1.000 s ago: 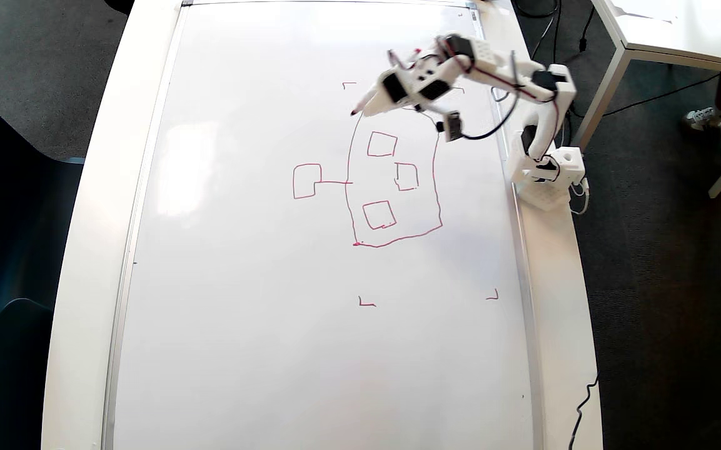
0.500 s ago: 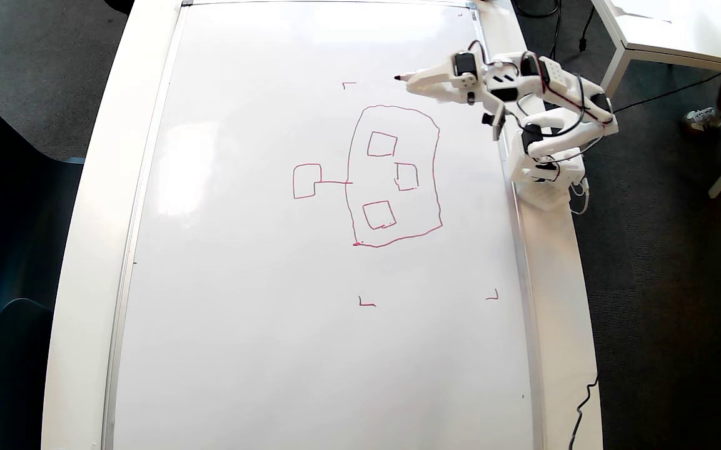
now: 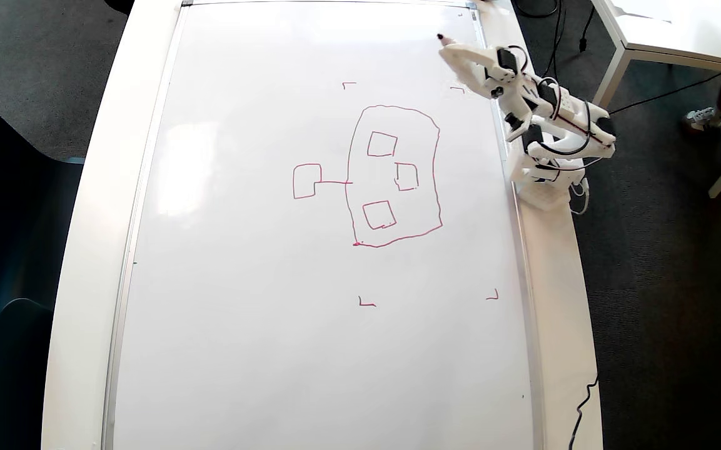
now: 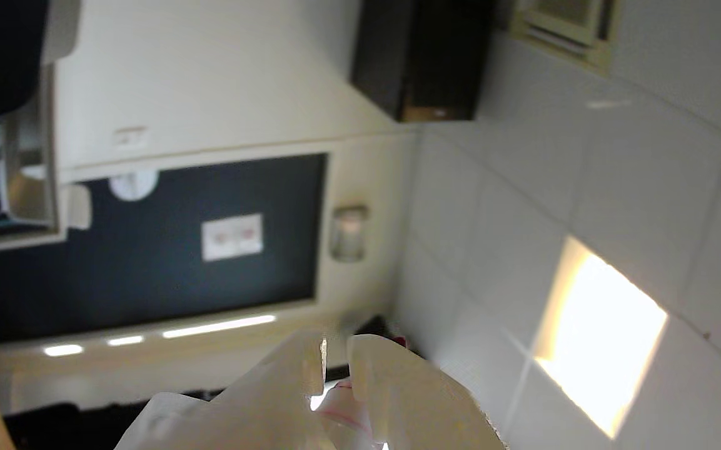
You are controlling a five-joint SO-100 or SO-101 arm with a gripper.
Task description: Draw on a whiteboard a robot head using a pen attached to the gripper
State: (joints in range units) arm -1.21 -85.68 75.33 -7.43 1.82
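The whiteboard (image 3: 260, 325) lies flat and fills most of the overhead view. The robot head (image 3: 349, 182) is drawn on it in thin red line: a tall rounded outline with three small squares inside and a line to a small outer square at its left. My gripper (image 3: 454, 53) is lifted off the board near its upper right corner, away from the drawing. It is shut on the pen (image 3: 441, 38), whose dark tip sticks out up and left. In the wrist view the gripper (image 4: 335, 353) points at a wall and ceiling, with the pen (image 4: 347, 406) pinkish between the fingers.
The arm's white base (image 3: 544, 190) stands on the tabletop rim right of the board. Small red corner marks (image 3: 366, 303) sit around the drawing. A second white table (image 3: 679, 31) and black cables are at the upper right, a dark chair (image 3: 10, 262) at the left.
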